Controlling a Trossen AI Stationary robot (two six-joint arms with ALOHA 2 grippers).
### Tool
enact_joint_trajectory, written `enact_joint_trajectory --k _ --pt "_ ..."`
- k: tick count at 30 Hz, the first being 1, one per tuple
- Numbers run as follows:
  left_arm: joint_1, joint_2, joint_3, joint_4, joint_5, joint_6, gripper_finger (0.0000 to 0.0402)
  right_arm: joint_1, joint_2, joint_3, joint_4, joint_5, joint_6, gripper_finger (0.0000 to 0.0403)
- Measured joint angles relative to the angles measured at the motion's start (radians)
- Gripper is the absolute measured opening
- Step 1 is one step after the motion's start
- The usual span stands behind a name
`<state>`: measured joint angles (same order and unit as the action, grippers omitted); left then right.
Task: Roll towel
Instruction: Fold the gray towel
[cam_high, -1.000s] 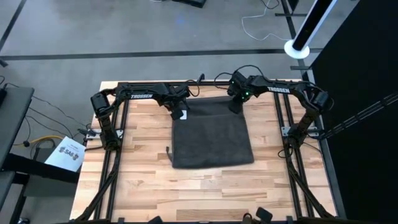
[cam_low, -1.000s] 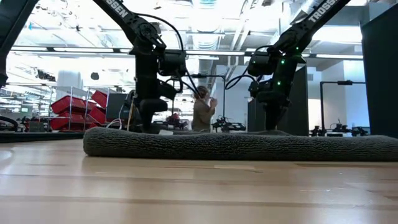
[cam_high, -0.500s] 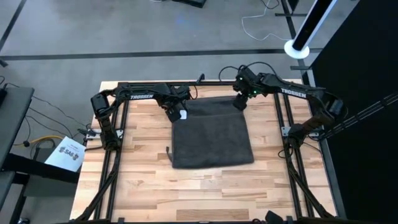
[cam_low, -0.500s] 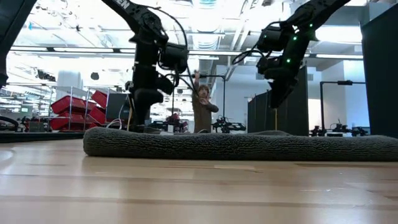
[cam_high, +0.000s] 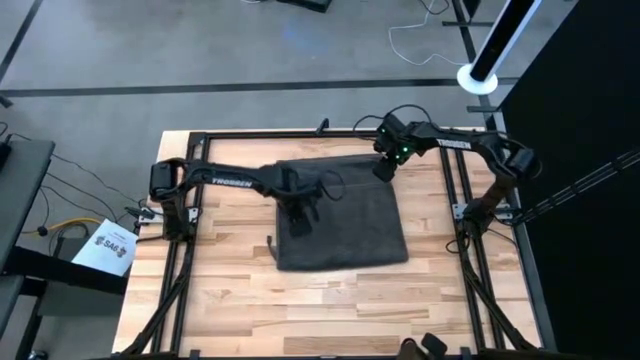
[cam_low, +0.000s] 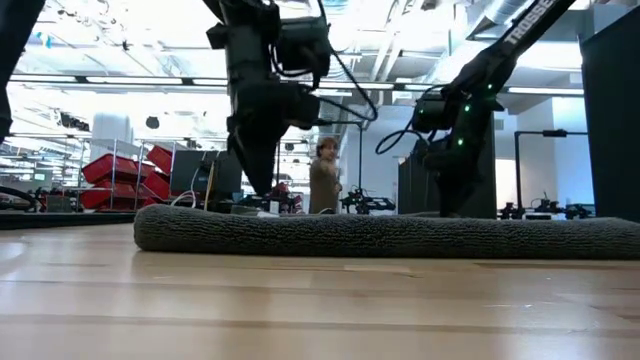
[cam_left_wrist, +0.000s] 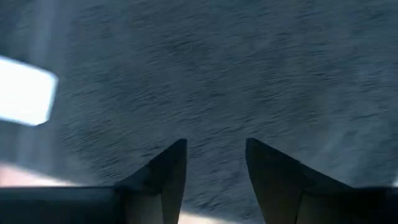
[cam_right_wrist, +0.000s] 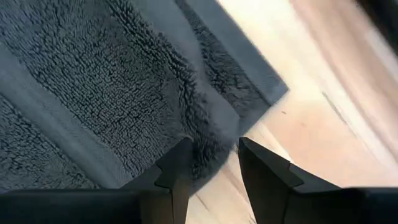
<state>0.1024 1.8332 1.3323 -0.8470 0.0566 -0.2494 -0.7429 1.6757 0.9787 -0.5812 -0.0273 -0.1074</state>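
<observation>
The dark grey towel (cam_high: 342, 218) lies flat on the wooden table (cam_high: 220, 300); in the low view it shows as a low, thick band (cam_low: 400, 236). Its white label (cam_left_wrist: 23, 91) shows in the left wrist view. My left gripper (cam_high: 300, 218) hovers over the towel's left half, open and empty (cam_left_wrist: 214, 163). My right gripper (cam_high: 383, 166) is down at the towel's far right corner, closing on the cloth (cam_right_wrist: 211, 152). My right gripper is closing on a puckered bit of the towel's right edge (cam_right_wrist: 208, 134), close to the far right corner (cam_right_wrist: 273, 93), between its two fingers. The fingers come from above, pointing down. One layer or several, I cannot tell. The rest of the towel lies flat on the table.
A black frame (cam_high: 300, 133) runs along the table's far edge and sides. Bare wood lies on the near side of the towel (cam_high: 330, 310) and to its left. A person (cam_low: 323, 180) stands in the room far behind the table.
My left gripper has left the towel's far left corner and gone toward the table's near edge, out over the towel's left half. My right gripper rose from the far right corner, then came back down onto it. The towel lies as before.
</observation>
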Motion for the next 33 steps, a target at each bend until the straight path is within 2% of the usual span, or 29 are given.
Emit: enact_joint_trajectory --k 2,5,6,12,16,20,24,29,31,33 --pt "-0.024 0.000 0.000 0.003 0.000 -0.026 0.0149 0.001 0.008 0.000 -0.001 -0.003 -0.011 0.0081" --pt "-0.047 0.000 0.000 0.003 -0.003 -0.052 0.0148 0.013 -0.012 0.000 0.003 -0.002 -0.038 0.0018" --pt "-0.053 0.000 0.000 0.003 -0.008 -0.054 0.0148 0.022 -0.026 0.000 0.007 0.011 -0.049 0.0011" --pt "-0.059 0.000 0.000 0.003 -0.037 -0.060 0.0148 0.111 -0.109 0.001 0.040 0.193 -0.135 0.0003" --pt "-0.059 0.001 0.000 0.006 -0.044 -0.067 0.0148 0.131 -0.093 0.002 0.044 0.227 -0.195 0.0006" --pt "-0.061 0.001 0.000 0.006 -0.046 -0.070 0.0148 0.125 -0.064 0.002 0.017 0.240 -0.171 0.0029" --pt "-0.063 0.001 0.000 0.008 -0.049 -0.083 0.0148 0.127 -0.074 0.005 -0.014 0.242 -0.172 0.0086" --pt "-0.083 0.002 -0.001 -0.002 -0.049 -0.096 0.0148 0.126 -0.133 0.033 -0.139 0.288 -0.086 0.0148" --pt "-0.102 0.002 -0.001 0.001 -0.048 -0.096 0.0148 0.126 -0.172 0.025 -0.157 0.211 -0.050 0.0157" --pt "-0.125 0.002 -0.001 -0.001 -0.035 -0.096 0.0148 0.126 -0.205 0.008 -0.165 0.047 -0.021 0.0157"
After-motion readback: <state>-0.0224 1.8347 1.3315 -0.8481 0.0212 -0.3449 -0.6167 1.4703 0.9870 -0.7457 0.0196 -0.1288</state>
